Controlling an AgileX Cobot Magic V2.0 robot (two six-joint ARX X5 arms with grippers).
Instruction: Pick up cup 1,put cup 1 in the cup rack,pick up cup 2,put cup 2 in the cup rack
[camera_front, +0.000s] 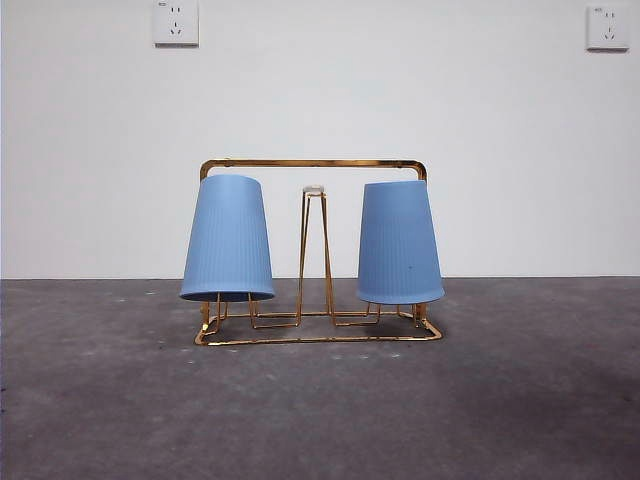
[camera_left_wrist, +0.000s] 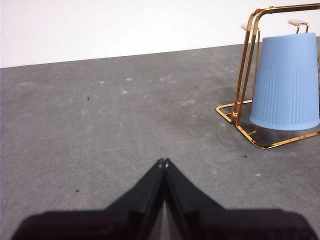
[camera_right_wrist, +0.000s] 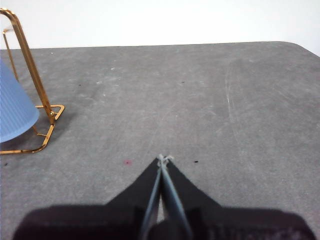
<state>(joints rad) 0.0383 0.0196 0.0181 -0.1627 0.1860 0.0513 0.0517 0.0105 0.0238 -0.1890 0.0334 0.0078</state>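
No writing shows. Cup 1 (camera_front: 400, 243), specked, and cup 2 (camera_front: 228, 240) hang inverted on the rack (camera_front: 318, 165). My left hand (camera_left_wrist: 163, 161) and right hand (camera_right_wrist: 163, 158) are clenched, empty, above the counter (camera_front: 520, 400).

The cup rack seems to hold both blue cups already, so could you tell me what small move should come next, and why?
Probably none beyond keeping both arms back. Cup 1, with the speck, and cup 2 both hang upside down on the cup rack. The left claw and right claw are shut, empty and clear of it.
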